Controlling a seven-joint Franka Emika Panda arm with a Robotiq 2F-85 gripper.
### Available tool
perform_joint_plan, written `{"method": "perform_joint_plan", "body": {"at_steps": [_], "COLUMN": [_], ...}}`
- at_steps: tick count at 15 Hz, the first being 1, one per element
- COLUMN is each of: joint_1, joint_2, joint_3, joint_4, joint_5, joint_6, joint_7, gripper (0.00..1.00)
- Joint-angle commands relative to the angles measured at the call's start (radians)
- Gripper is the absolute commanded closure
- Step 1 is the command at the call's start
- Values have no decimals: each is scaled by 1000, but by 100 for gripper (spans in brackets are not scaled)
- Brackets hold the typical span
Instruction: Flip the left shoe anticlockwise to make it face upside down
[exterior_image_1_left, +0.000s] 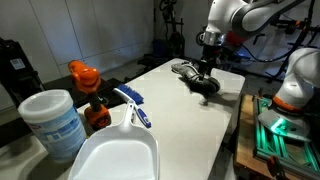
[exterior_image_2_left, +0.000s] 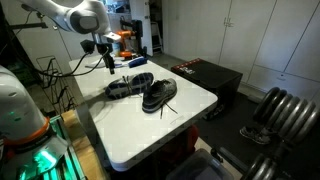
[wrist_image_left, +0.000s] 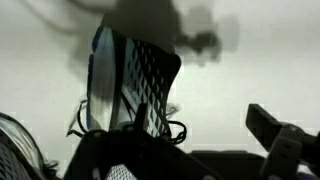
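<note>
Two matching dark mesh shoes with white soles lie side by side on the white table. One shoe is tilted so that its white sole edge shows. The other shoe stands upright beside it. Both shoes also show in an exterior view, at the table's far end. My gripper hangs just above the tilted shoe, at its outer end, and also shows over the shoes. In the wrist view the mesh and laces of a shoe lie by my left finger. My gripper is open and holds nothing.
At the table's near end are a white dustpan, a blue-handled brush, a white tub and an orange object. A black box stands beyond the table. Dumbbells lie above the floor.
</note>
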Motion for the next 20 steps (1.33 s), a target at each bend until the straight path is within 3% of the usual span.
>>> {"method": "perform_joint_plan", "body": {"at_steps": [1,4,8,13,15,20], "joint_1": [-5,-15,-87,-178,-199,-201], "joint_2": [-18,-65,-108,-163,-117,-86], "joint_3": [-50,-96,-131,-165,-196,-296], "joint_4": [-30,-68,-123,-210,-161,-152], "joint_5": [119,210,168,111,109,184], "joint_6": [5,-22,-89,-40,-39,46], "joint_7": [-106,-188,-195,-259,-307,-451], "gripper": [0,0,0,0,0,0]}}
